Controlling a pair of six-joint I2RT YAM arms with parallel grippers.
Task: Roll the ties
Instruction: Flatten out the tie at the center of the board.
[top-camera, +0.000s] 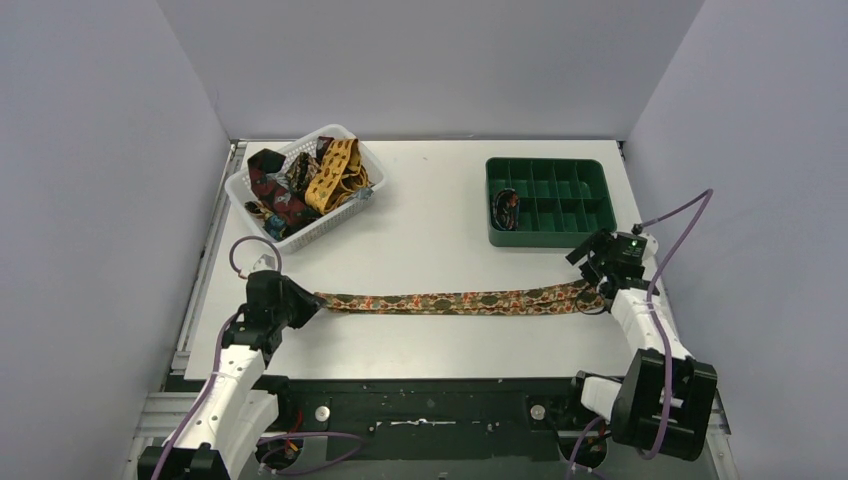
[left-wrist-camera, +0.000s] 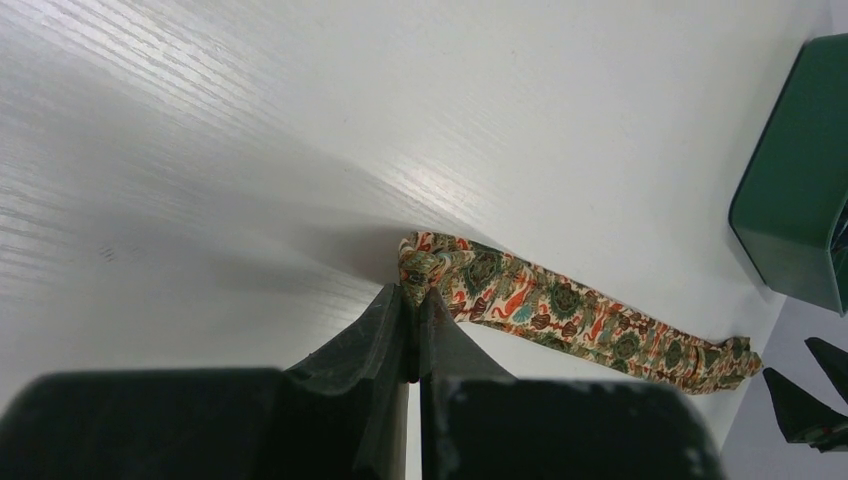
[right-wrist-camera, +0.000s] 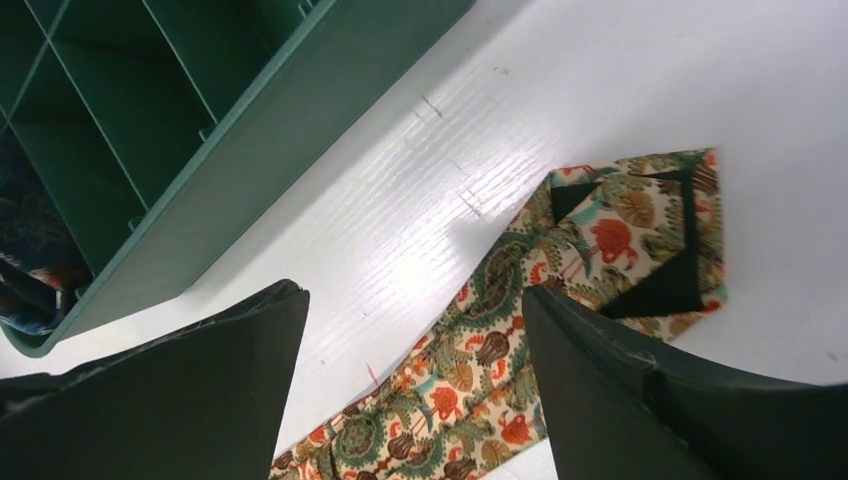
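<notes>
A brown-orange multicolour tie (top-camera: 460, 300) lies stretched flat across the table between my two arms. My left gripper (top-camera: 305, 300) is shut on its narrow left end (left-wrist-camera: 425, 265), the jaws pinched tight on the fabric. My right gripper (top-camera: 597, 270) is open above the wide right end (right-wrist-camera: 560, 300), its fingers (right-wrist-camera: 620, 370) spread either side of the cloth and holding nothing. The wide tip shows its black lining (right-wrist-camera: 665, 280). More ties, dark red and mustard yellow, are heaped in a white basket (top-camera: 345, 137).
A green divided tray (top-camera: 585, 165) stands at the back right, close to my right gripper; one of its compartments holds a dark coiled tie (top-camera: 505, 208). The tray wall (right-wrist-camera: 300, 120) fills the right wrist view's upper left. Grey walls enclose the table.
</notes>
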